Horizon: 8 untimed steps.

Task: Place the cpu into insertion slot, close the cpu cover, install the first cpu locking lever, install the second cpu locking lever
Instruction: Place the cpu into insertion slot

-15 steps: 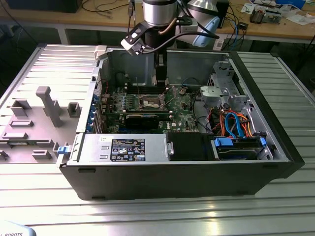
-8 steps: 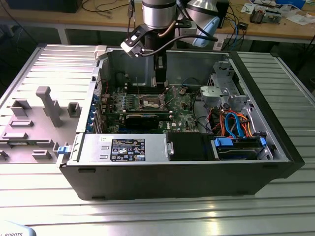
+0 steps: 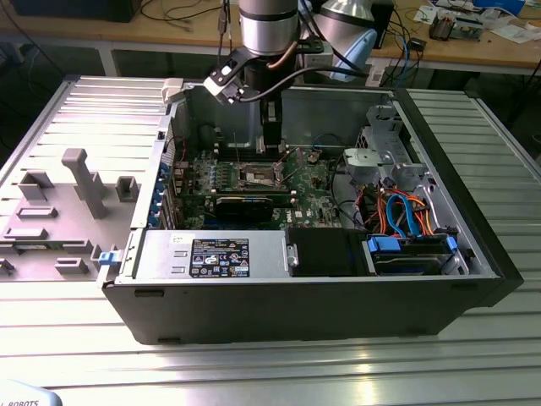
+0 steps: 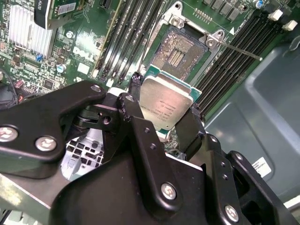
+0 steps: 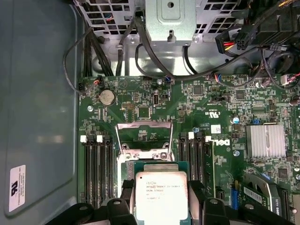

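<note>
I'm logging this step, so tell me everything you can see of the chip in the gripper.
The chip is small, flat and square: a silver-grey metal top with dark print, edged in green. The gripper holds it by two opposite edges between black fingers. It sits above the green board, beside the open socket, not yet in it.

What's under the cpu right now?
Around the cpu, held by the gripper, green board and part of the open insertion slot show; what lies directly beneath is covered.
</note>
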Tool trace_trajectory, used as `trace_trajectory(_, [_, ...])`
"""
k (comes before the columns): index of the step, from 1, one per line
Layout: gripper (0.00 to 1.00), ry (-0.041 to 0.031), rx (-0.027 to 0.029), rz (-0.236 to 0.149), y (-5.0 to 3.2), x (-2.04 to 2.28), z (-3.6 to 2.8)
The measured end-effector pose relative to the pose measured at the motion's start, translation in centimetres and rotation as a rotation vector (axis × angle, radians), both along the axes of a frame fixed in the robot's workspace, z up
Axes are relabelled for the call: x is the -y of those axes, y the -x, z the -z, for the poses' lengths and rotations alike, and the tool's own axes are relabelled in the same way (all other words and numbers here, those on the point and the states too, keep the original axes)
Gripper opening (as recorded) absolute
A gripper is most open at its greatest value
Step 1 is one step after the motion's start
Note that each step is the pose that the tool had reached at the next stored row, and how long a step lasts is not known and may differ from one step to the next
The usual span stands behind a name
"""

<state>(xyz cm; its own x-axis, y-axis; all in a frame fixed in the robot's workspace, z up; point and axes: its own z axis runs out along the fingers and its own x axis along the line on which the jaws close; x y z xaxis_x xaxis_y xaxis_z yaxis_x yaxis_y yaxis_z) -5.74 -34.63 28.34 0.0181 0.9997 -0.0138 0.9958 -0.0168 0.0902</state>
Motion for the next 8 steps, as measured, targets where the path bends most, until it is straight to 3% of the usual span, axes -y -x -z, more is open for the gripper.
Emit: trace_trajectory(8, [0.54,0.0003,-0.0002,-0.003,0.19,0.00,0.32])
